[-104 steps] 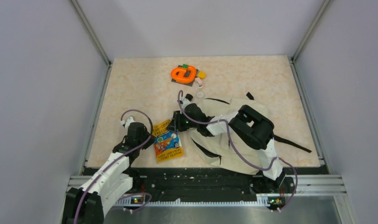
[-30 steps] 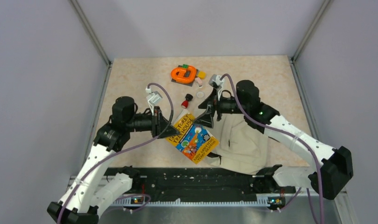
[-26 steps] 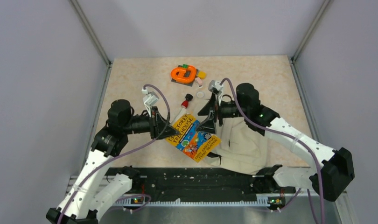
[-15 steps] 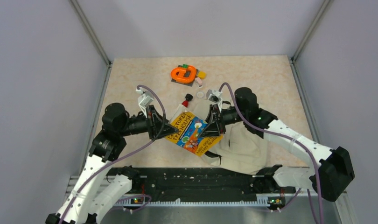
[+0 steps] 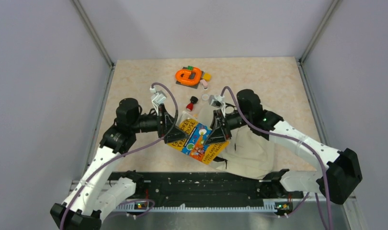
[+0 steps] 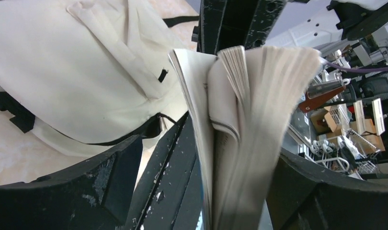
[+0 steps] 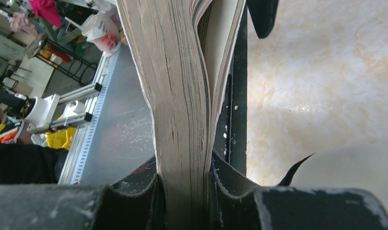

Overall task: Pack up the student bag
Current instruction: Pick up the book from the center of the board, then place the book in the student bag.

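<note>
A marbled beige table (image 5: 134, 81) fills the overhead view. The student bag (image 5: 252, 148), cream fabric with black trim, is seen lying flat toward 4 o'clock of the table's middle, reaching to the near edge. In the left wrist view its pale fabric (image 6: 77, 62) and a black strap are seen beyond the book.

Both arms are reached inward from the near corners and meet toward 6 o'clock of the middle. Between them a colourful children's paperback (image 5: 197, 140) is held above the table, tilted, with its 3 o'clock corner over the bag's edge.

The left gripper (image 5: 170, 129) is placed at the book's 9 o'clock edge. Its jaws are spread wide, and in the left wrist view a clear gap is seen between one finger (image 6: 86, 182) and the fanned pages (image 6: 240, 120). The right gripper (image 5: 216, 130) is placed at the book's 3 o'clock edge and is clamped on it. In the right wrist view the page block (image 7: 182, 120) is pinched between both fingers (image 7: 134, 201).

Toward 12 o'clock an orange ring-shaped object (image 5: 188, 75) lies on a dark square. Just at its 3 o'clock a small yellow piece (image 5: 207, 76) and a pink piece (image 5: 204, 84) are seen. A red-capped marker (image 5: 190, 104) lies at 12 o'clock of the book, near a small white disc (image 5: 205, 97).
</note>
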### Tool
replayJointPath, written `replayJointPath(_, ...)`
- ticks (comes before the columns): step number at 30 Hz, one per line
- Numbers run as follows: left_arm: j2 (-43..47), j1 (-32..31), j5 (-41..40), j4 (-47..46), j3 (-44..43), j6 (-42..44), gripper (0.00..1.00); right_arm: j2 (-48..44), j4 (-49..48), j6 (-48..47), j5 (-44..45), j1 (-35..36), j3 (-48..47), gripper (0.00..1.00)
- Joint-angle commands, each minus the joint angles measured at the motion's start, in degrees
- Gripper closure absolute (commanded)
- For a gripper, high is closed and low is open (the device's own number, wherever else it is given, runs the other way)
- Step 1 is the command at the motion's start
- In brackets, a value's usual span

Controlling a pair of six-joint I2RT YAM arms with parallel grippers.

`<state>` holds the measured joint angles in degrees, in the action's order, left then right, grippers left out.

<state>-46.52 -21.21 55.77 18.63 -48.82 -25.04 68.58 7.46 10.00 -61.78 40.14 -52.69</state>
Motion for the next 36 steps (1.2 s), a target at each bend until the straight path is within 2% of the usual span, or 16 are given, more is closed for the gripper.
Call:
replayJointPath(1,-1.26,-0.28,1.69,1.6,-1.46,3.5,0.08,1.82,4.11,-6.35,-1.8,2.4,-7.01,1.0)
replayJointPath(4,-2.28,-0.71,2.63,2.59,-1.8,4.69,0.13,4.19,7.01,-8.0,-0.32,3.79,-8.71,1.0)
replayJointPath(6,-2.6,-1.14,2.31,3.89,-1.75,6.08,0.25,5.31,7.71,-8.41,-0.02,4.43,-9.26,1.0)
replayJointPath(9,-2.84,-1.42,1.96,6.19,-1.68,7.97,0.55,6.39,8.28,-8.8,0.4,5.01,-9.83,1.0)
replayJointPath(12,-2.47,-1.46,0.84,7.55,-1.7,9.23,0.95,7.14,8.4,-8.1,1.84,5.04,-10.46,1.0)
replayJointPath(13,-1.9,-1.46,-1.14,8.08,-1.99,10.0,1.0,7.18,8.05,-7.54,3.09,4.99,-10.67,0.91)
replayJointPath(16,-0.67,-1.31,-14.08,11.96,-4.39,12.01,1.0,6.79,7.1,-5.6,7.61,4.83,-11.19,0.41)
replayJointPath(17,-0.31,-1.18,-21.06,14.1,-5.48,12.24,1.0,6.4,6.36,-4.55,9.43,4.46,-11.1,0.3)
replayJointPath(18,0.06,-0.36,-26.26,14.99,-6.14,12.89,1.0,5.92,5.32,-3.1,11.45,3.79,-10.78,0.24)
replayJointPath(21,1.13,4.88,-35.43,16.02,-7.13,12.82,1.0,4.24,1.17,2.62,18.02,1.34,-9.09,0.17)
replayJointPath(26,4.26,15.02,-46.36,11.44,-4.28,6.9,1.0,5.62,3.58,9.36,42.97,1.26,-8.66,0.15)
replayJointPath(31,5.64,16.31,-63.54,9.15,0.45,5.95,1.0,11.23,7.34,11.63,69.77,9.39,-10.76,0.1)
replayJointPath(36,6.84,16.76,-69.33,10.09,1.17,8.07,1.0,20.4,9.07,13.2,83.24,16.07,-14.78,0.1)
